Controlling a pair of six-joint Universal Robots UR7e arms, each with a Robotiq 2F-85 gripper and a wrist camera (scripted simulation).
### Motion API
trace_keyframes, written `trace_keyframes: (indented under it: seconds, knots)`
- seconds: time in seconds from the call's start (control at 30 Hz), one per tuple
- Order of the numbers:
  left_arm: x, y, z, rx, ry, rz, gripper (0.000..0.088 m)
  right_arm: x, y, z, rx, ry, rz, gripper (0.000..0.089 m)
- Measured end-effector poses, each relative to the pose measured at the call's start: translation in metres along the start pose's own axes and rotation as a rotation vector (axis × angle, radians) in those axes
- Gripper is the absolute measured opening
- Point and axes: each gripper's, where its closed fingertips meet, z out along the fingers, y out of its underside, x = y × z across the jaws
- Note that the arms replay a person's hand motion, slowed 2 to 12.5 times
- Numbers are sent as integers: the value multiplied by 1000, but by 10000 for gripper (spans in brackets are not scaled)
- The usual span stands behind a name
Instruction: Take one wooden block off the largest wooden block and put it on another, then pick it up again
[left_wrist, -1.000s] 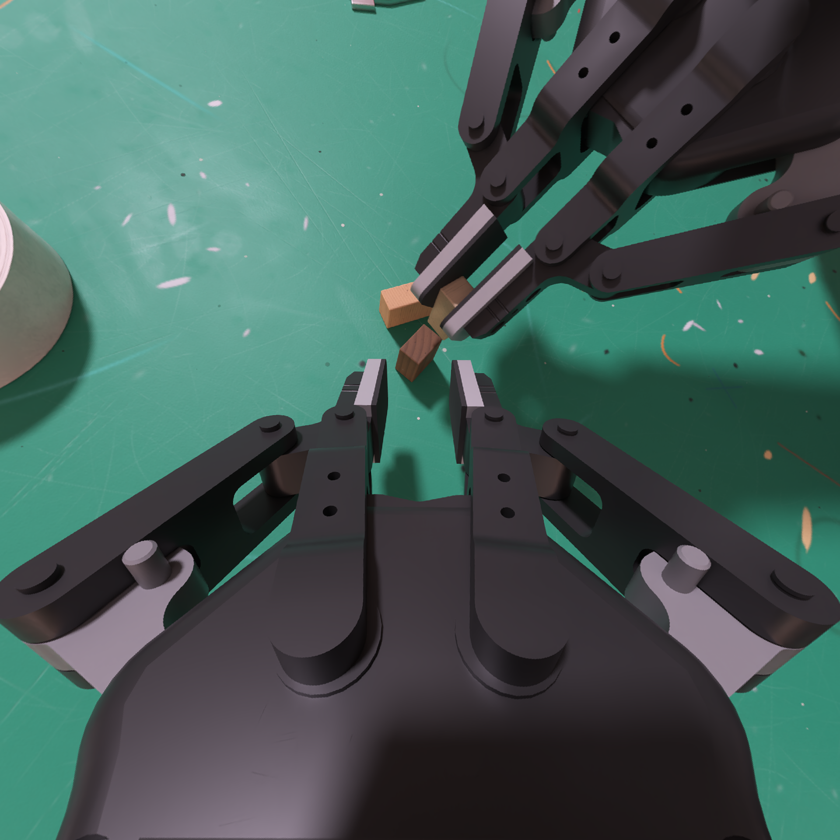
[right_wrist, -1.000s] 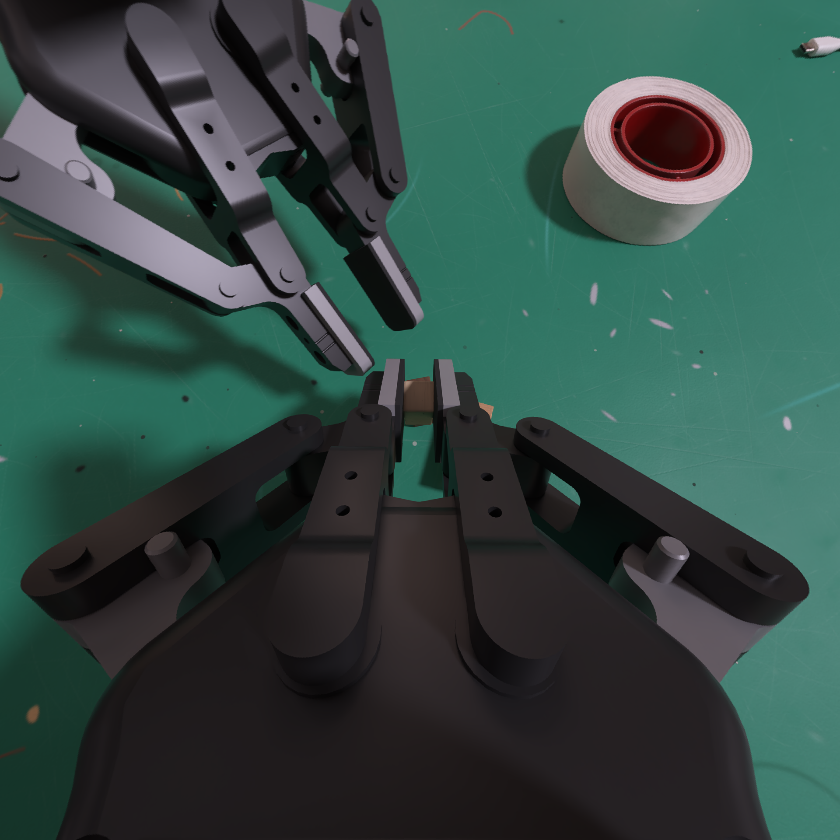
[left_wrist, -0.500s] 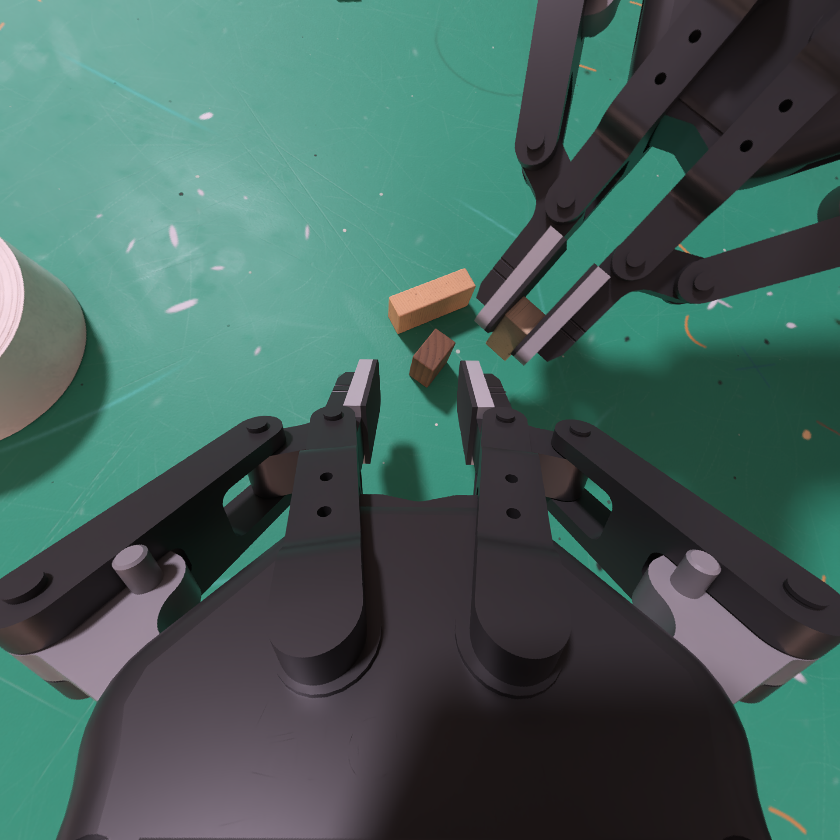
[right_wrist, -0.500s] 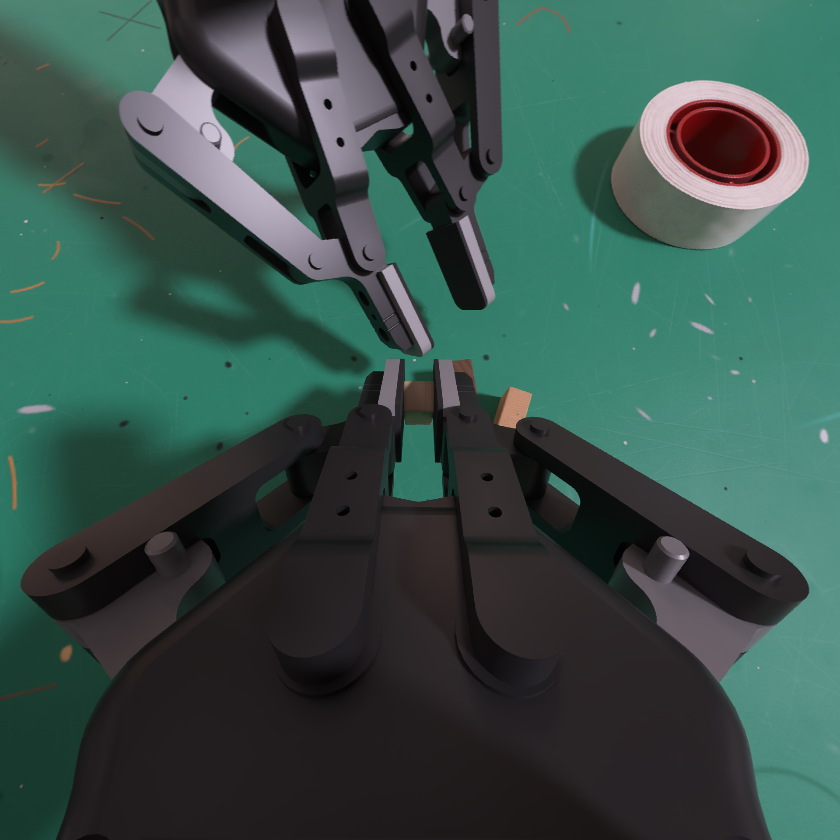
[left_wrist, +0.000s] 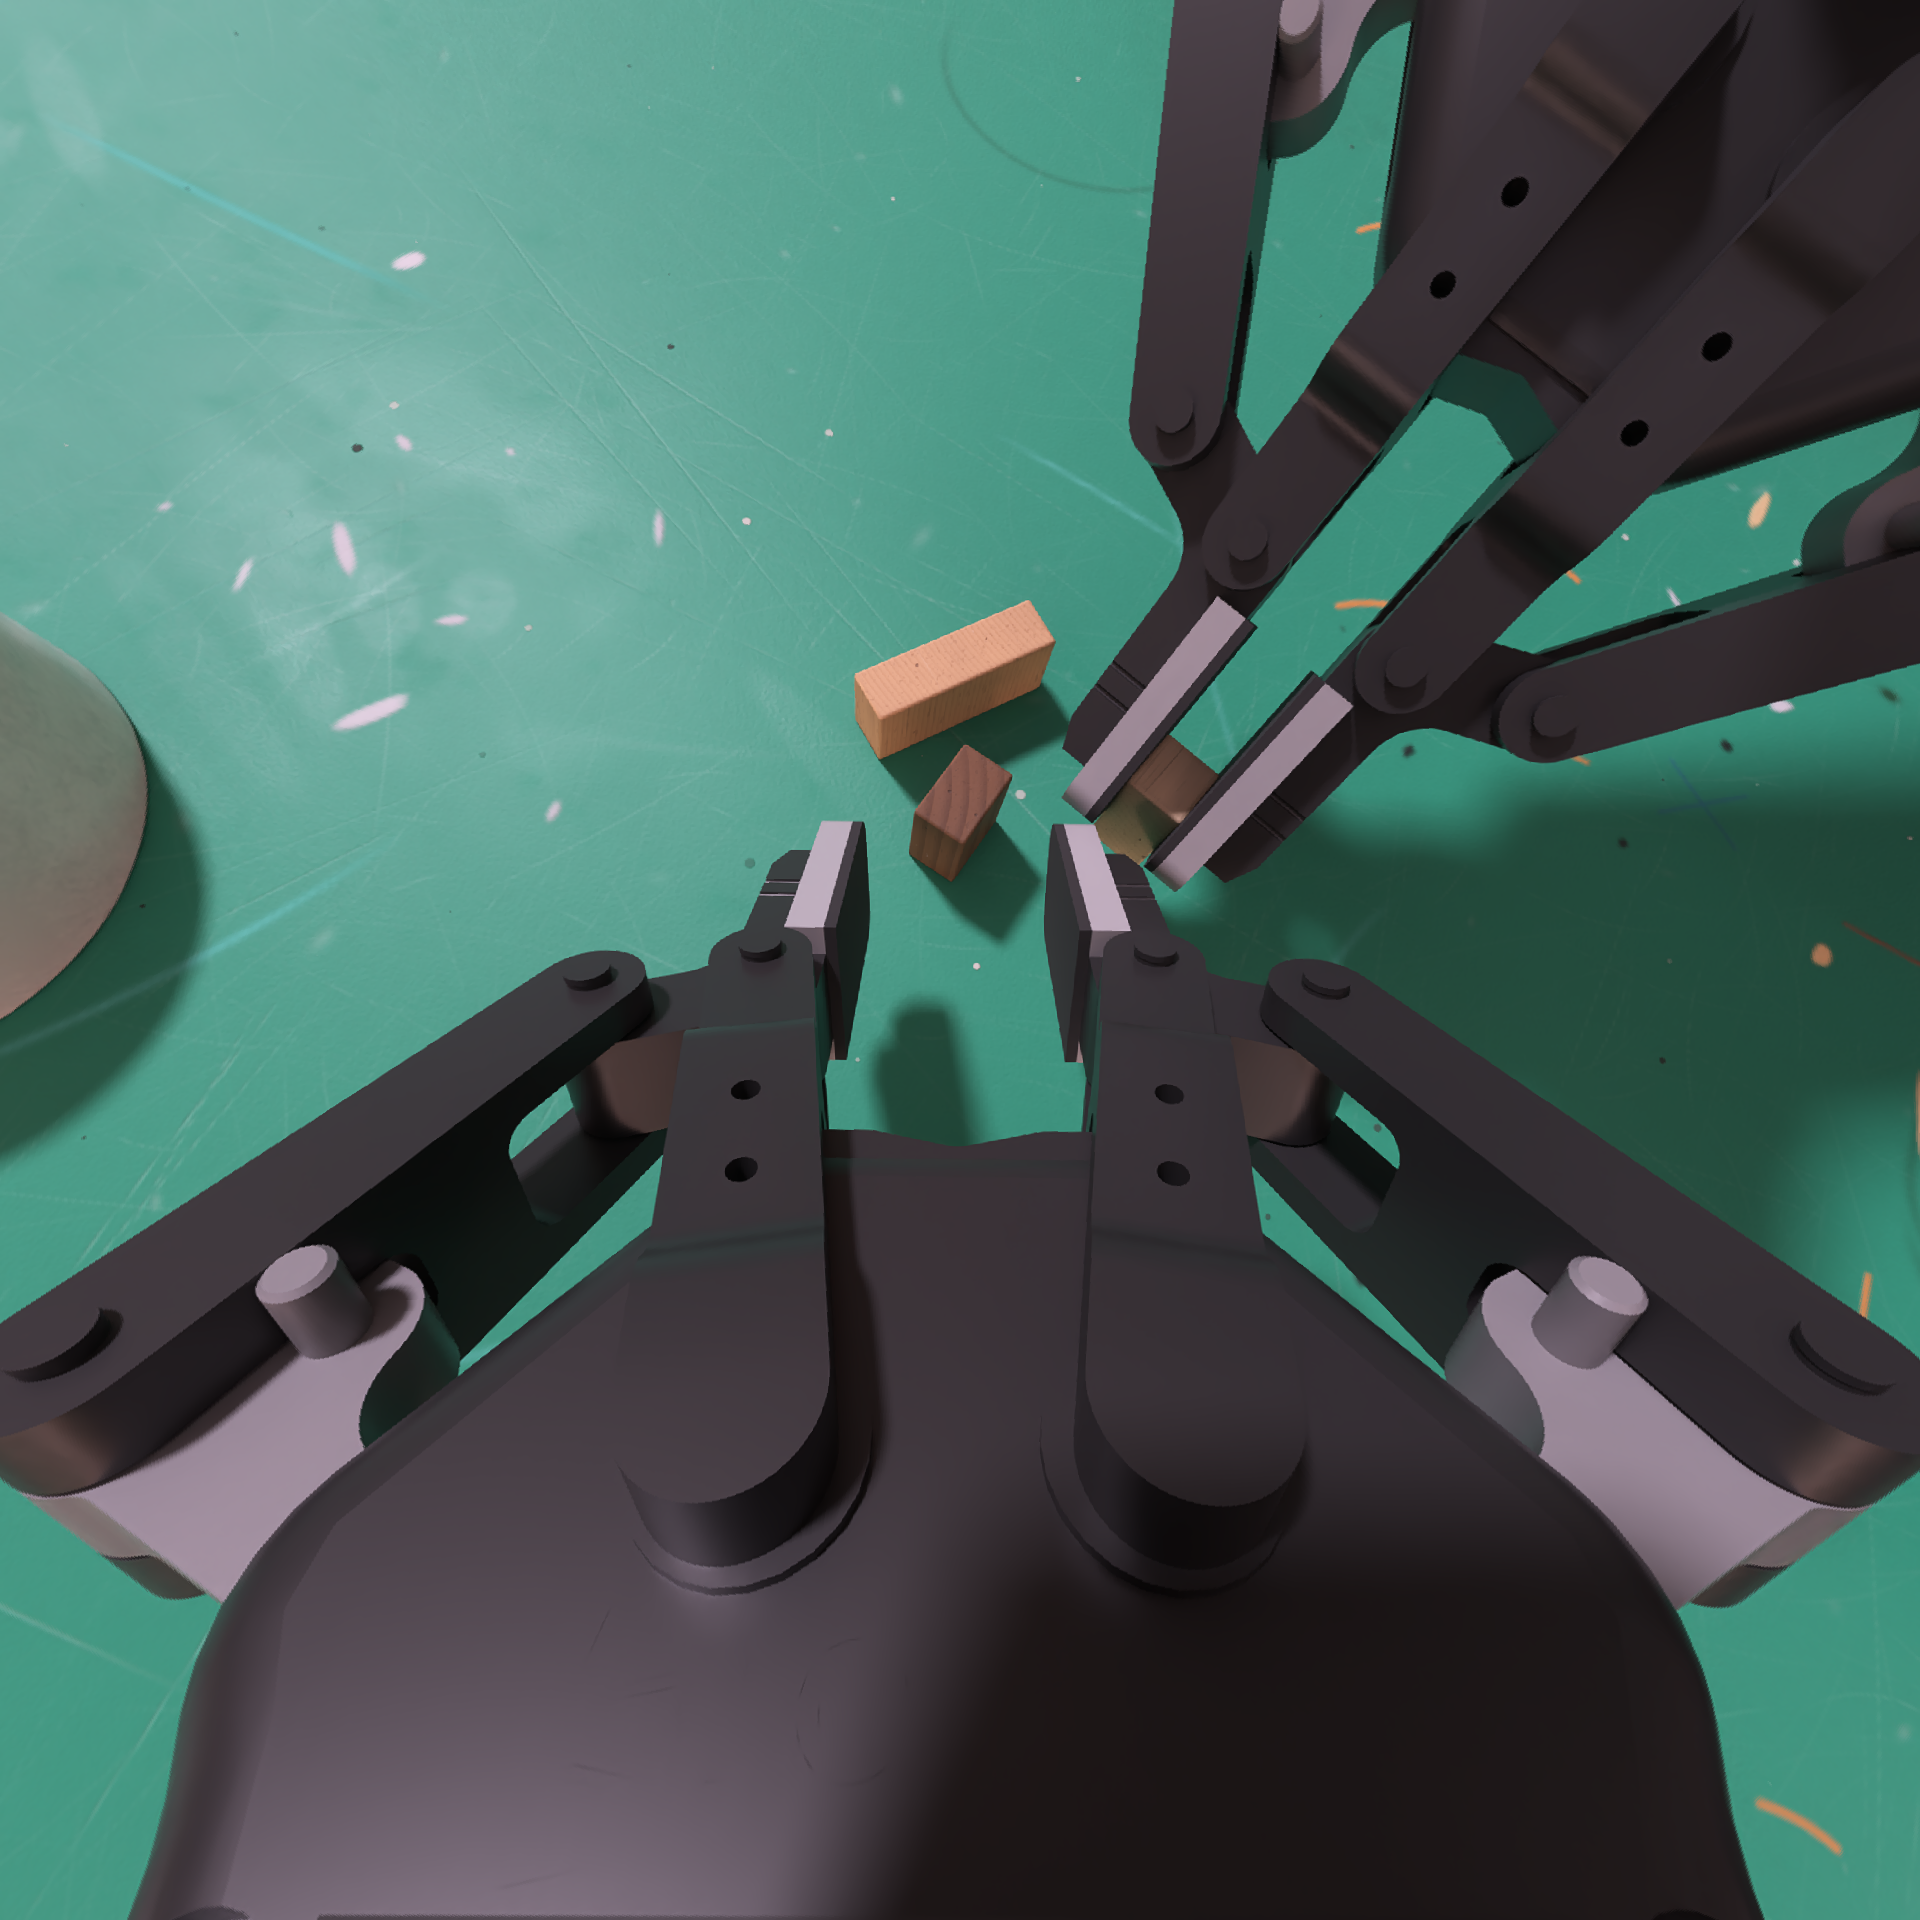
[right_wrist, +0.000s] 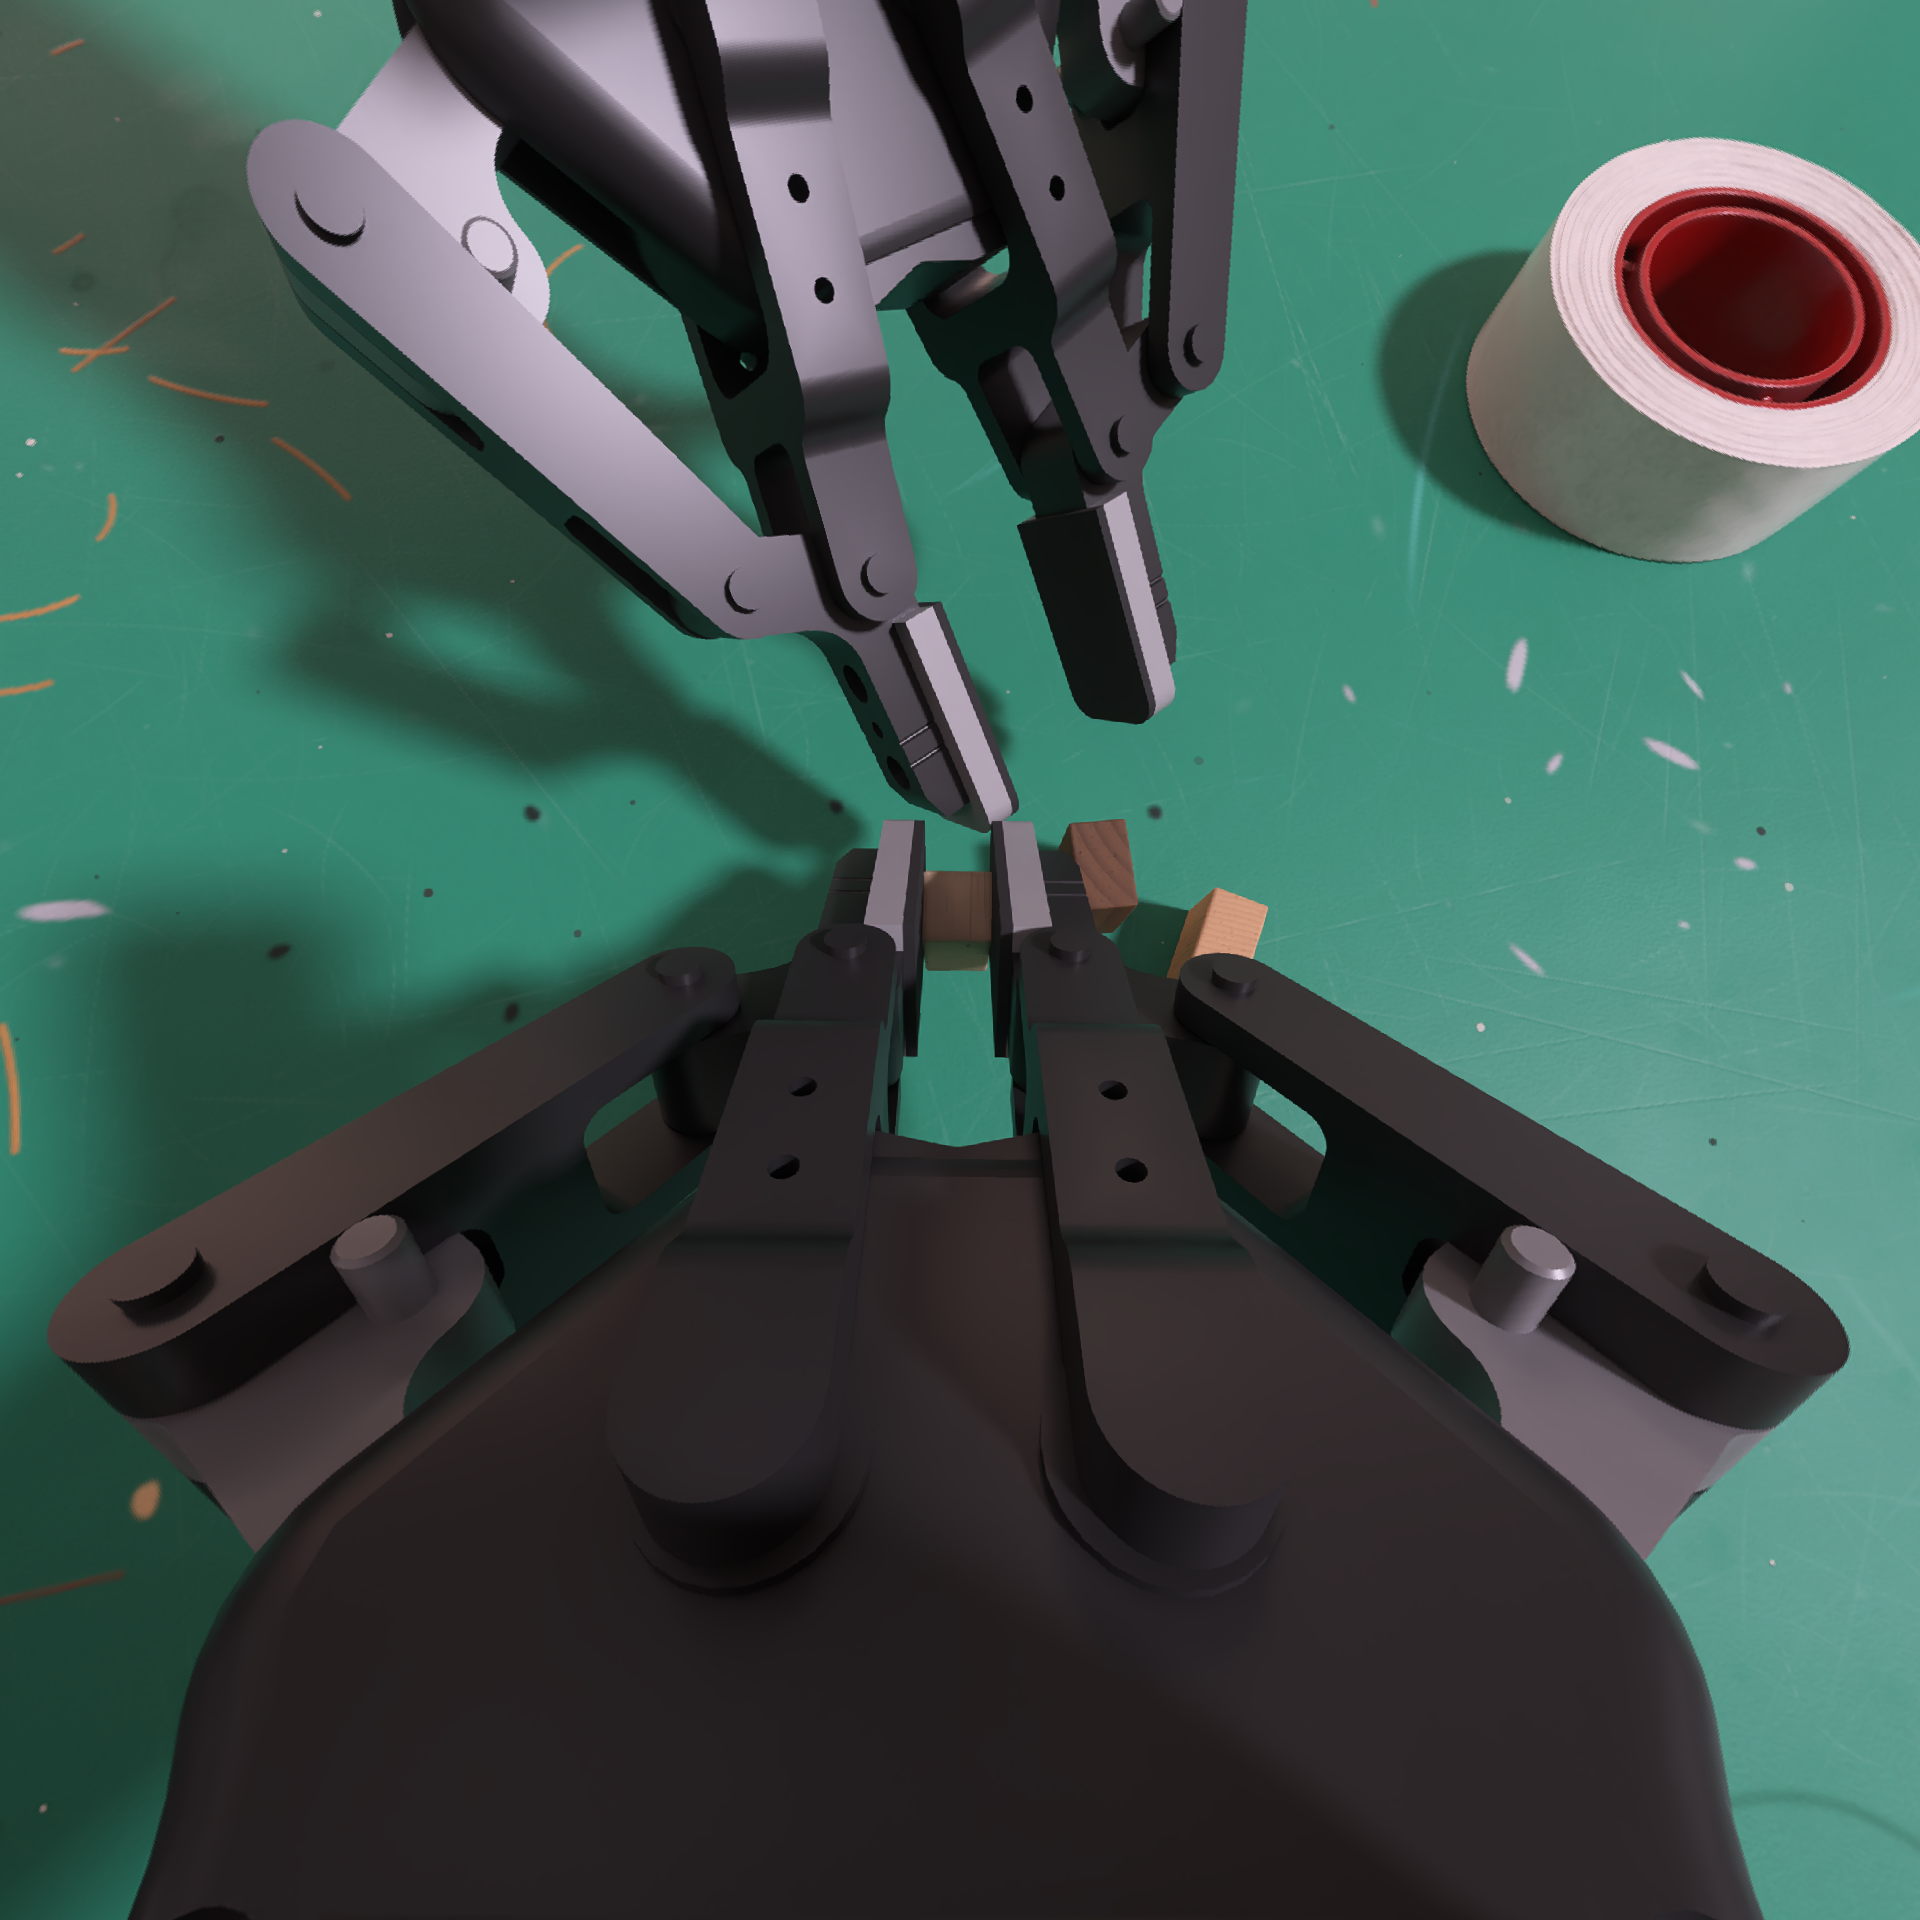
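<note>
My right gripper (right_wrist: 956, 844) is shut on a small tan wooden block (right_wrist: 956, 906). In the left wrist view that gripper (left_wrist: 1135, 837) reaches in from the upper right, holding the block (left_wrist: 1172, 781) just right of a small dark brown block (left_wrist: 958, 810). The long light orange block (left_wrist: 951, 673), the largest, lies flat on the green mat with nothing on it. My left gripper (left_wrist: 958, 868) is open and empty, its fingertips on either side of the near end of the dark brown block. The right wrist view shows the dark block (right_wrist: 1101, 868) and one end of the long block (right_wrist: 1221, 925).
A roll of white tape with a red core (right_wrist: 1704, 353) stands at the upper right; it also shows at the left edge of the left wrist view (left_wrist: 52, 810). The left gripper (right_wrist: 1049, 748) hangs close above my right fingertips. Small flecks dot the mat.
My right gripper has carried the tan block off the long light block and away to its right. The left gripper stays open over the dark block.
</note>
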Motion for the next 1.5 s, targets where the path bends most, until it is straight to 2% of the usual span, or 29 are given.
trace_keyframes:
  seconds: [1.03, 1.5]
  knots:
    - [3, -1, -1, 8, 12, 12, 303, 3, 2, 0, 2, 6, 16, 112]
    - [-1, -10, -15, 123, 28, -46, 302, 10, -12, -7, 43, -5, -23, 111]
